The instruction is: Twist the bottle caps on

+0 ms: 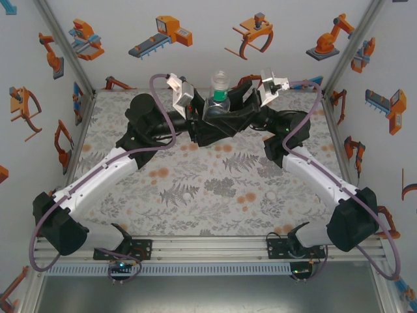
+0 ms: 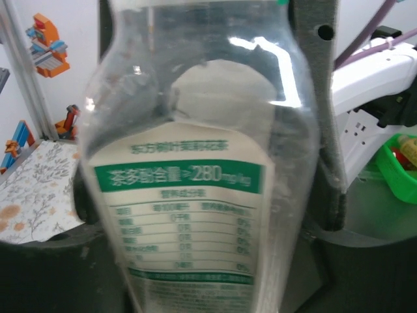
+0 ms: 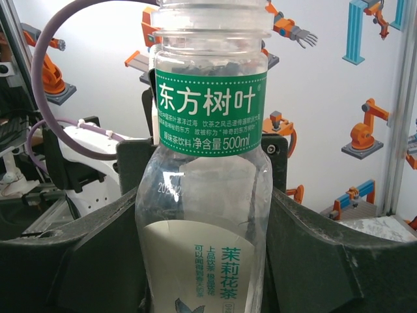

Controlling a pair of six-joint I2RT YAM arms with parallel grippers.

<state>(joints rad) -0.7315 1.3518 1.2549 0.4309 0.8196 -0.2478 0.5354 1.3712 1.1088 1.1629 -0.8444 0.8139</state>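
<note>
At the near edge of the worktop (image 1: 195, 195), a flat surface covered in a grey fern print with orange dots, the two arm bases sit side by side. Both white-and-black arms stretch away and inward, crossing toward each other at the far middle. There a clear plastic bottle (image 1: 219, 94) with a green neck band and a whitish label is held upright between them, its threaded mouth bare at the top. Whether its base rests on the worktop cannot be told, as the dark wrists hide it. The left fingers (image 2: 319, 117), grey and padded, are closing on the bottle's lower body. In the left wrist view the back of the label, with its green strip and printed table, sits directly between them. The right fingers (image 3: 326, 261), dark and broad, press against both sides of the body below the green band and hold the bottle at a moderate spread. Behind the bottle rise the white wall panels (image 1: 163, 32), printed with orange and blue robot arms and conveyors.
</note>
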